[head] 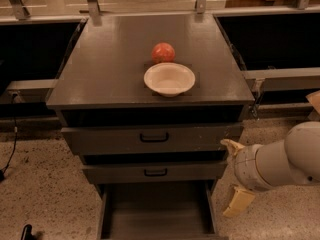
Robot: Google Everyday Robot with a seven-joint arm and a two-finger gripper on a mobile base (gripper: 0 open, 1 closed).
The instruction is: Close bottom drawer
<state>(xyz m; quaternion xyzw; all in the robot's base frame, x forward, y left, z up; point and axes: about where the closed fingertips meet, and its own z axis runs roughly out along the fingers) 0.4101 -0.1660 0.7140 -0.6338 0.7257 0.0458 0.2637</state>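
Observation:
The bottom drawer (157, 211) of the dark grey cabinet is pulled far out at the bottom of the camera view. Its plain grey inside shows, while its front and handle are cut off by the frame's lower edge. The two drawers above, each with a black loop handle, stick out only slightly. My gripper (238, 202), cream-coloured at the end of the pale arm (280, 161), hangs just outside the open drawer's right side wall, at about the height of the middle drawer's lower edge. It holds nothing that I can see.
A white bowl (169, 78) and a red apple (163, 52) sit on the cabinet top (110, 59). Dark recesses flank the cabinet. A speckled floor (45, 184) lies on both sides, with a black cable (11, 149) at the left.

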